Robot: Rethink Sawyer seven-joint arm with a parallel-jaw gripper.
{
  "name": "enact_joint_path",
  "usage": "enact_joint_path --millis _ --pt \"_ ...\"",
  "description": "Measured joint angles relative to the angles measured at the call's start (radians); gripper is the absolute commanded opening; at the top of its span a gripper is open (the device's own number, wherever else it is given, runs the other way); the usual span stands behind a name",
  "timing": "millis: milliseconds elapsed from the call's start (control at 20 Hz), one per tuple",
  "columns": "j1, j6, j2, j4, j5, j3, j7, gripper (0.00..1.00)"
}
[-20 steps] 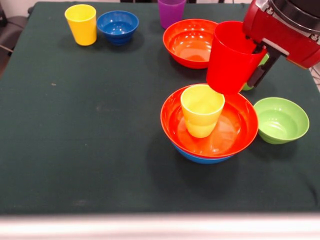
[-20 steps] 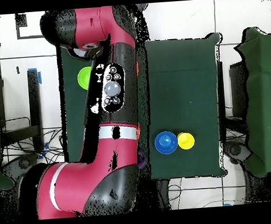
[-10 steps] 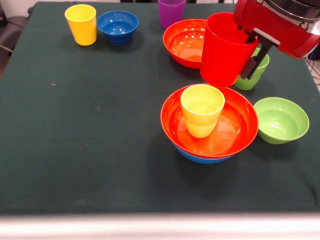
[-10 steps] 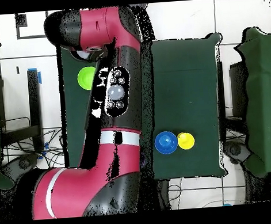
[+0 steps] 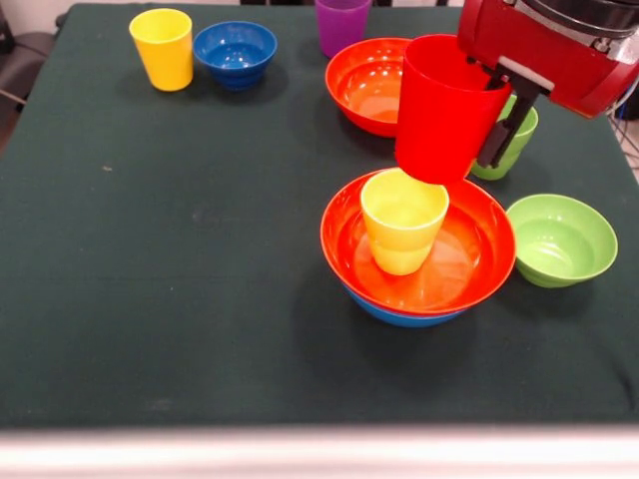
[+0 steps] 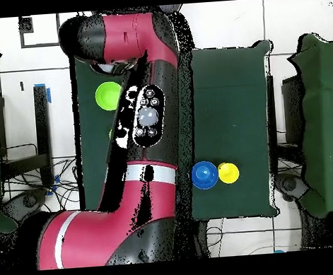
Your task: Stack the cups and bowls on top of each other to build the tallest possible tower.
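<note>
- I observed the red cup held in the air by the hand, mouth up and slightly tilted, its base just above the far rim of the yellow-orange cup.
- The hand was closed on the red cup's wall on the picture's right: one dark finger ran down the outside, and the other was hidden from me.
- The yellow-orange cup stood upright inside an orange-red bowl, which was nested in the light-blue bowl; only a blue edge showed beneath it. I recorded this stack as the tower, located right of centre on the bench.
- I noted a small lime-green bowl just beside the tower on the picture's right.
- A lime-green cup stood behind the held cup, partly hidden by the finger.
- The second orange-red bowl sat farther back, with the purple cup beyond it at the top edge.
- The yellow cup and small dark-blue bowl stood side by side at the far left, well apart from the tower.
- In the overhead view the arm covered the tower and the hand.
</note>
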Motion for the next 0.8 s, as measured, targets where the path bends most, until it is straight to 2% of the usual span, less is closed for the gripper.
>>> enact_joint_path --millis 500,800 --pt "-0.005 -0.090 -0.001 0.048 -0.004 0.017 0.000 0.00" --pt "-0.006 -0.111 0.000 0.065 -0.006 0.023 0.000 0.00"
